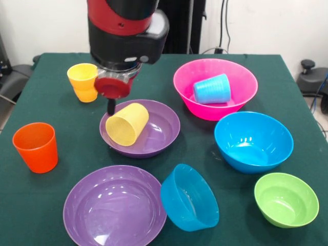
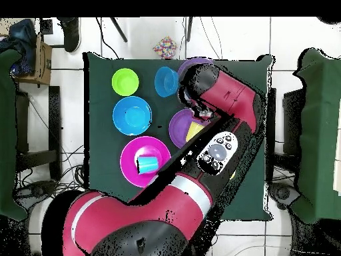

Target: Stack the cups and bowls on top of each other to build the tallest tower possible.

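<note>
My gripper (image 1: 110, 106) hangs from the red and black arm above the pale yellow ribbed cup (image 1: 127, 123), which lies on its side in the middle purple bowl (image 1: 164, 125). Whether it touches the cup I cannot tell. Two amber-yellow cups (image 1: 83, 82) stand nested to the left. The orange cup (image 1: 36, 147) stands upright at the left. The light blue cup (image 1: 211, 89) lies in the pink bowl (image 1: 241, 84). The big blue bowl (image 1: 253, 141) and the small green bowl (image 1: 286, 199) sit at the right. The small blue bowl (image 1: 189, 197) is tipped against the front purple bowl (image 1: 113, 210).
Everything rests on a dark green cloth-covered table (image 1: 56, 115). In the overhead view the arm (image 2: 220, 100) covers the right part of the table and part of the purple bowl (image 2: 178, 127). The green bowl (image 2: 125, 81) and the pink bowl (image 2: 133, 150) show there.
</note>
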